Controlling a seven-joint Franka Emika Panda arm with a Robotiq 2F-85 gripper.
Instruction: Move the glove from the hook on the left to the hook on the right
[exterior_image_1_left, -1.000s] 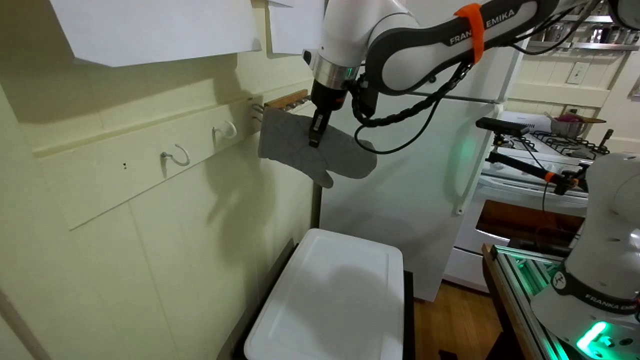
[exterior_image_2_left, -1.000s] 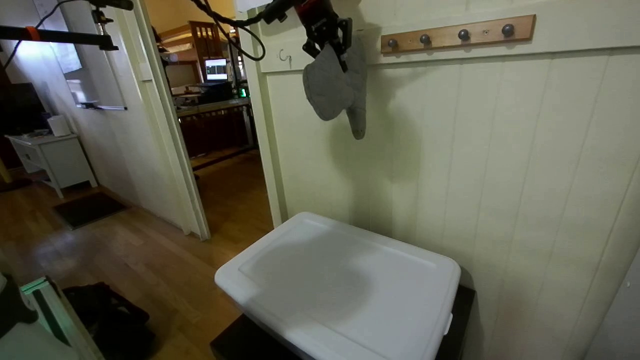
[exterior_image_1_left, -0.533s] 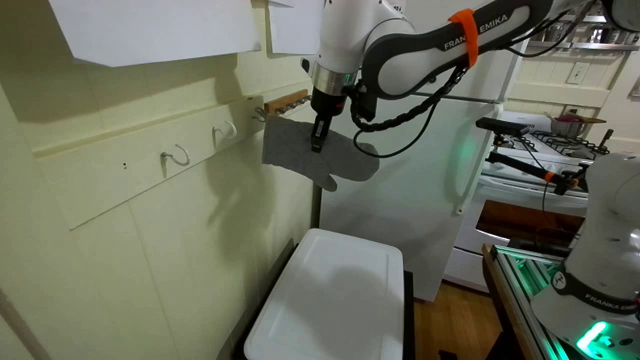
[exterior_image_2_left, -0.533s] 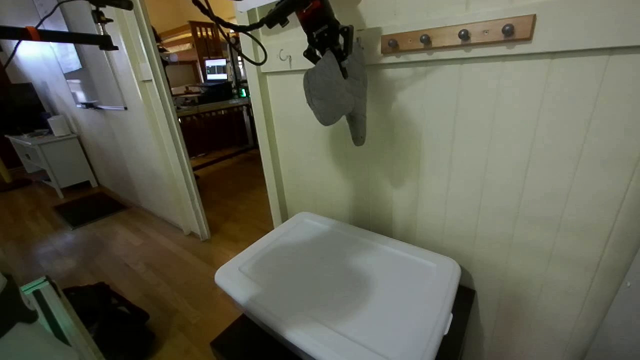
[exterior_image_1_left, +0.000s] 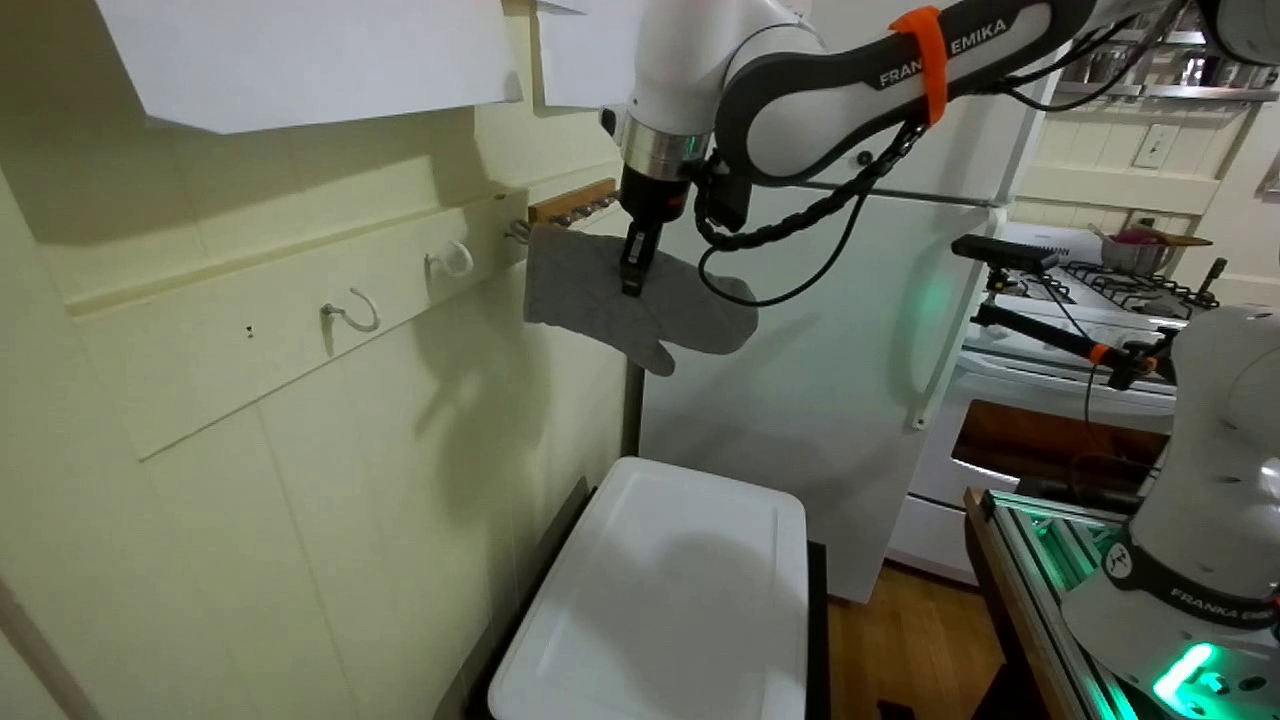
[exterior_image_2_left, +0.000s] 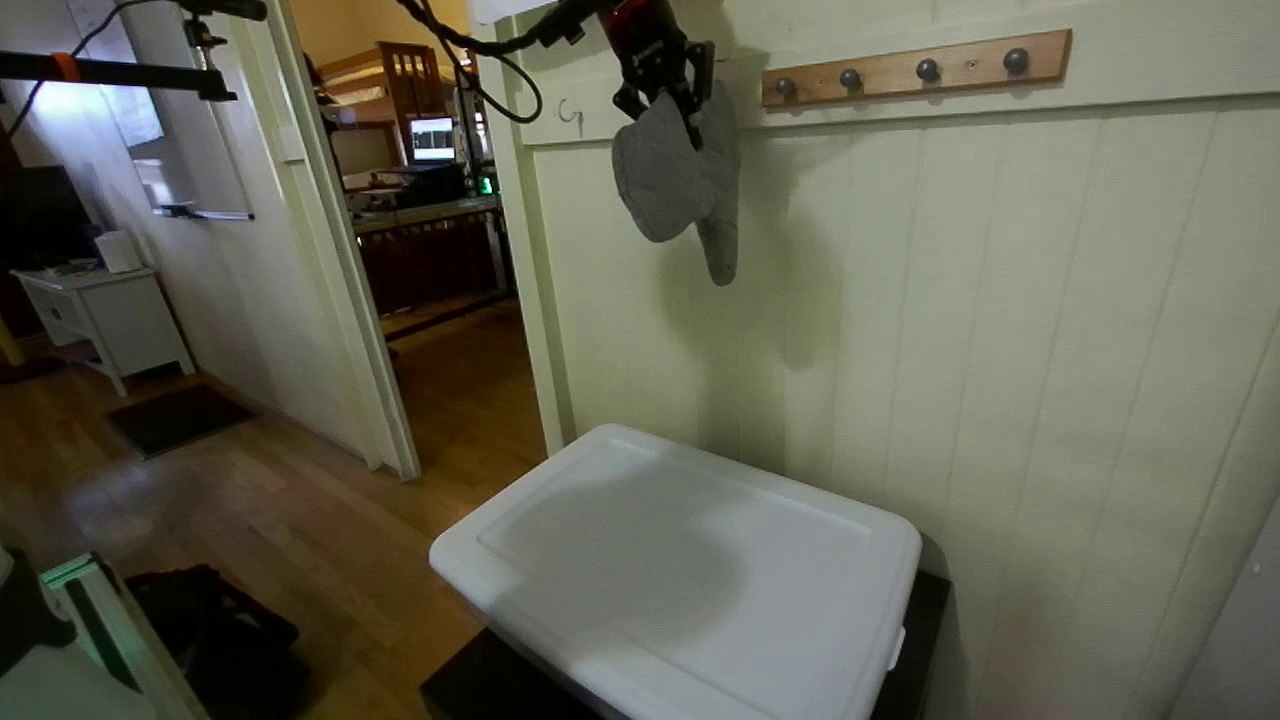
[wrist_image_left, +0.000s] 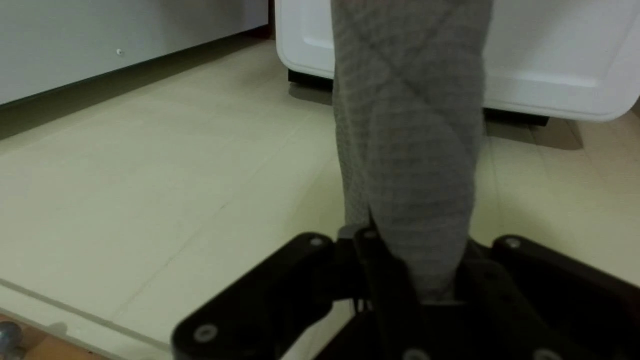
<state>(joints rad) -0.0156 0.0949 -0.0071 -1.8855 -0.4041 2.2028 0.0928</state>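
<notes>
Glove (exterior_image_2_left: 678, 180) just raised slightly, gripped in pincer (exterior_image_1_left: 632, 282)

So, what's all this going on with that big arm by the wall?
A robot arm has its gripper shut on a grey oven mitt, holding it near the wall, higher than a white lid. The job is to rehang the mitt from one hook to another, and that isn't finished: the gripper hasn't let go. In an exterior view its cuff appears close to a metal hook, but that spot is blurred, so I can't tell whether it hangs there.
</notes>
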